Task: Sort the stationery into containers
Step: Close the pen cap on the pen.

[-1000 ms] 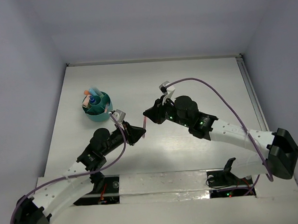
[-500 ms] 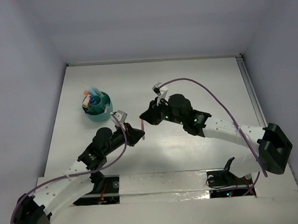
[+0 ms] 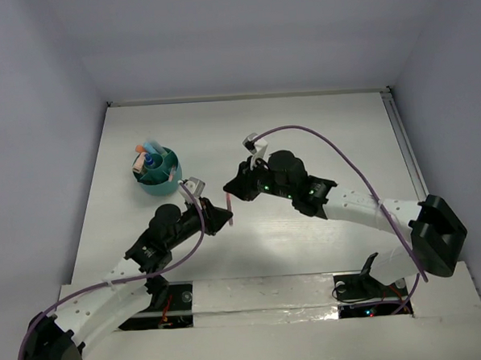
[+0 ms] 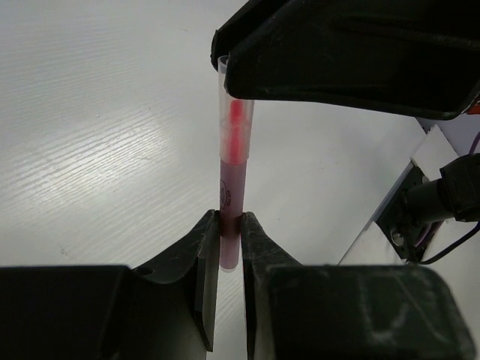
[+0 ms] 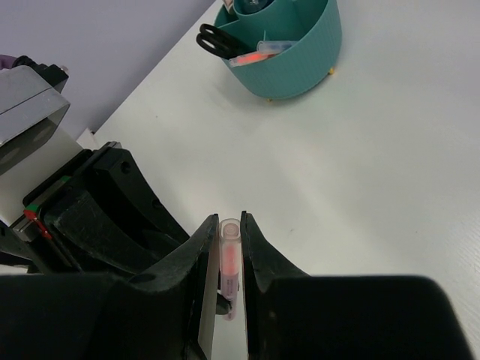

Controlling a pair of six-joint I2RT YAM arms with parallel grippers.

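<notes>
L gripper [image 4: 229, 225] jaws nearly closed, clamped on lower end of pink pen [image 4: 232, 176]. R gripper [image 5: 230, 225] jaws also narrow, pinching the pen's clear cap end. Pen held betw both over mid table [image 3: 318, 127]. Teal pot [image 5: 300, 64] well apart, rear-left, scissors [image 5: 216, 39] inside

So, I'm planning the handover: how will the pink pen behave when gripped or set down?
Probably stiff: the pen runs straight between the left tool and right tool. Likely light, being slim plastic. Its round, smooth barrel could slip in a loose pinch and roll if laid flat.
</notes>
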